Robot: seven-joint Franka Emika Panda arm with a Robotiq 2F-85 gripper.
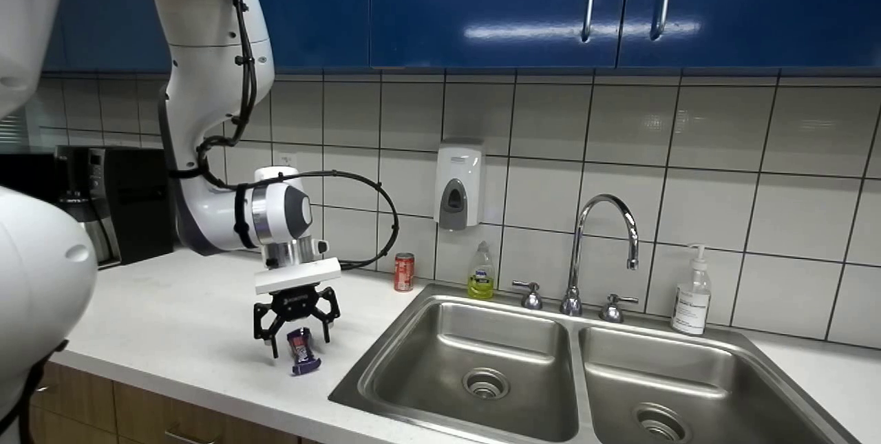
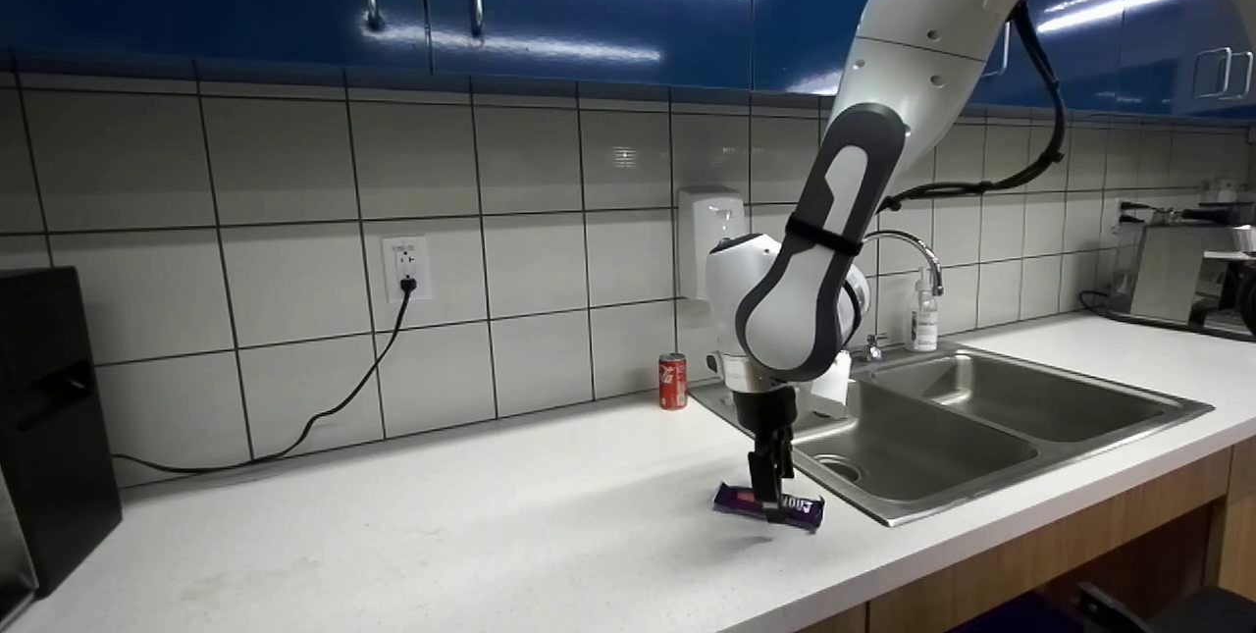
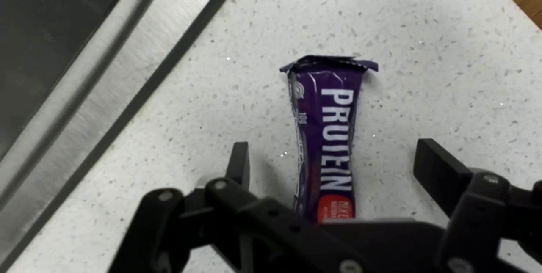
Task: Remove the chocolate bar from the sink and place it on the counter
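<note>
The chocolate bar, a purple wrapped bar [image 1: 303, 354] with a red patch, lies on the off-white counter [image 1: 172, 313] just left of the sink [image 1: 577, 375]. In an exterior view the bar [image 2: 803, 512] lies beside the near basin's rim. My gripper [image 1: 301, 347] points down over the bar and is open. In the wrist view, the open fingers [image 3: 332, 142] stand on either side of the bar [image 3: 325, 125], with a gap on each side. The bar's lower end is hidden behind the gripper body there. Both basins look empty of the bar.
A red can [image 1: 404, 272] stands by the wall behind the gripper. A yellow soap bottle [image 1: 481, 272], a chrome faucet [image 1: 572, 258] and a sanitizer pump bottle [image 1: 692, 299] stand along the sink's back. A black coffee machine [image 1: 131, 203] stands at the counter's far end.
</note>
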